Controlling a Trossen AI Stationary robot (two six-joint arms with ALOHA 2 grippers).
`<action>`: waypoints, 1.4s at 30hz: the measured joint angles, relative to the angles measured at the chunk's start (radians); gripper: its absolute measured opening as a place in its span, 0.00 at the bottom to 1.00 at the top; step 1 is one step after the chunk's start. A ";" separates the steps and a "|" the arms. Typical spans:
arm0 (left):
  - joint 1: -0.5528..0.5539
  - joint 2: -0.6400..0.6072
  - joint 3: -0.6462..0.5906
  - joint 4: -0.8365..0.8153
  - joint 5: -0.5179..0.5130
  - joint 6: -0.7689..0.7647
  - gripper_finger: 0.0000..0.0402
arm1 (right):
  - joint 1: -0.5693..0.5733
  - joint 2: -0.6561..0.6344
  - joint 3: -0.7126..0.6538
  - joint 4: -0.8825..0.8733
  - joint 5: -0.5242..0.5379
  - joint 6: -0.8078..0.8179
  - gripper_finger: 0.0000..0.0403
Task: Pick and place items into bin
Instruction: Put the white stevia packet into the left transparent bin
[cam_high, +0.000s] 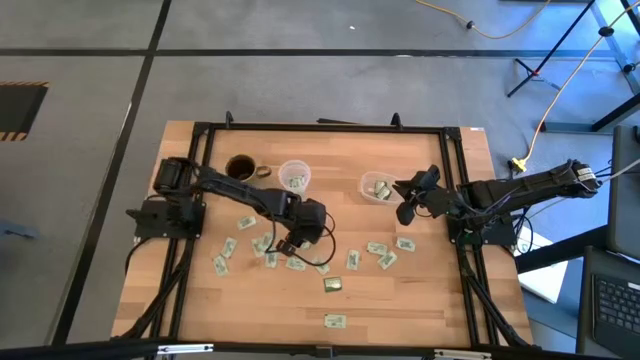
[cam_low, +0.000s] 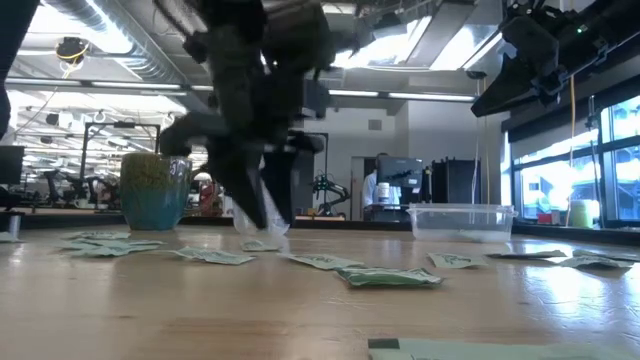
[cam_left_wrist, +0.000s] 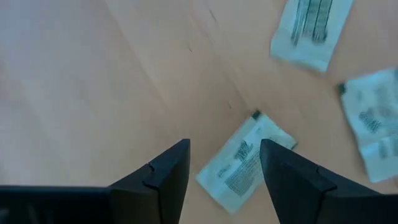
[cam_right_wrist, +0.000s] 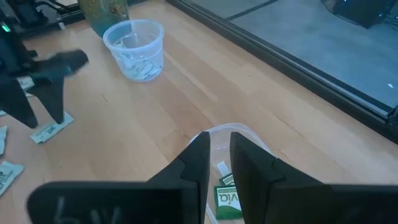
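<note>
Packets (cam_high: 333, 284): small flat green-and-white wrappers scattered over the middle and near part of the table; one lies alone nearest the front edge (cam_high: 334, 321).
Darker packet: one olive-gold wrapper (cam_low: 388, 277) lies among the pale ones.
Table (cam_high: 420, 310): light wooden top inside a black frame.
Left gripper (cam_high: 283, 244): over the central scatter, pointing down, fingers (cam_left_wrist: 163, 178) about half open; a packet (cam_left_wrist: 244, 160) lies on the wood between them, not gripped.
Other packets near it: two more pale wrappers (cam_left_wrist: 311, 28) lie just beyond, apart from the fingers.
Right gripper (cam_high: 404, 214): raised above the table beside the clear bin (cam_high: 377, 186); fingers (cam_right_wrist: 198, 163) stand close together with a narrow gap, nothing visible in it.
Clear bin contents: green-and-white packets lie inside; exact count cannot be told.
Clear cup (cam_right_wrist: 134, 48): one, upright, farther back on the table, several packets in it.
Mug (cam_low: 153, 189): one, teal-and-olive, just beside the clear cup.
Room: office space beyond the table, with ceiling lights, windows and a person (cam_low: 372, 190) seated at a monitor.
</note>
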 joint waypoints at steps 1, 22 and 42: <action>0.000 0.014 0.000 -0.001 0.000 0.000 0.46 | 0.000 0.000 0.000 -0.001 0.000 0.000 0.17; 0.003 0.061 0.002 -0.061 0.069 -0.082 0.29 | 0.000 0.000 0.000 -0.002 0.001 -0.003 0.17; 0.001 0.063 0.001 -0.058 0.067 -0.079 0.10 | 0.000 0.000 0.000 -0.002 0.001 -0.003 0.17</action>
